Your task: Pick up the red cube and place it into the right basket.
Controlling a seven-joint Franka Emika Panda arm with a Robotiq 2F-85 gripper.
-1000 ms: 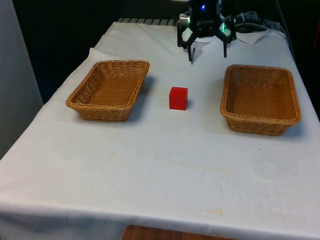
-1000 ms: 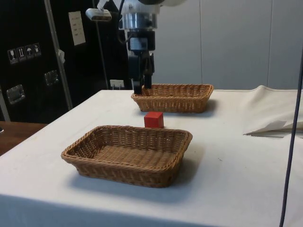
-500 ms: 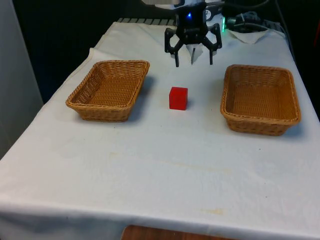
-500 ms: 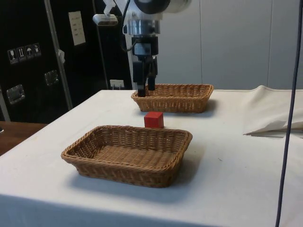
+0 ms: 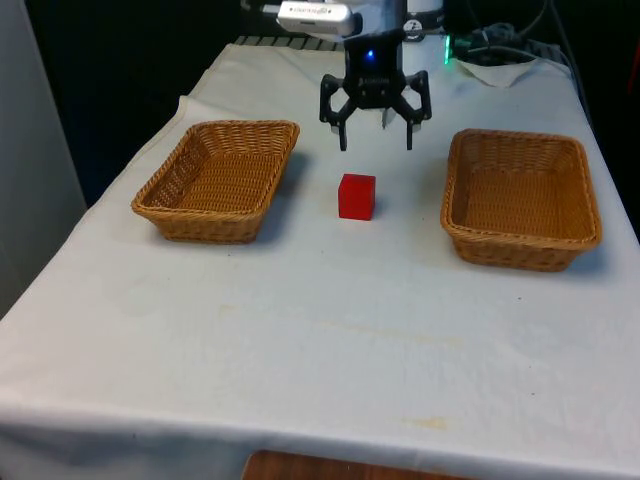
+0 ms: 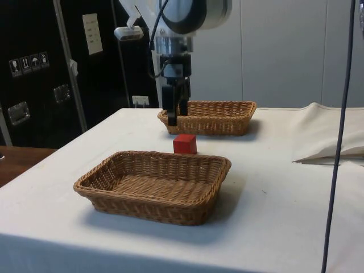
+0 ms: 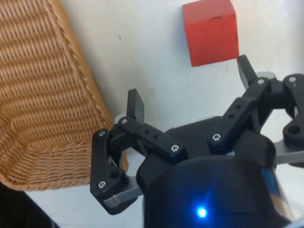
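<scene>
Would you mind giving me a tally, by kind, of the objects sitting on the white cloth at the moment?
Wicker baskets: 2, one on the front view's left and one on the front view's right
Red cubes: 1
Total: 3

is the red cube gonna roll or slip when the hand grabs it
Probably neither. The red cube sits flat on the cloth, so rolling seems unlikely. Its flat, parallel sides should suit the open hand. It looks rigid and probably light, though material is unclear.
</scene>
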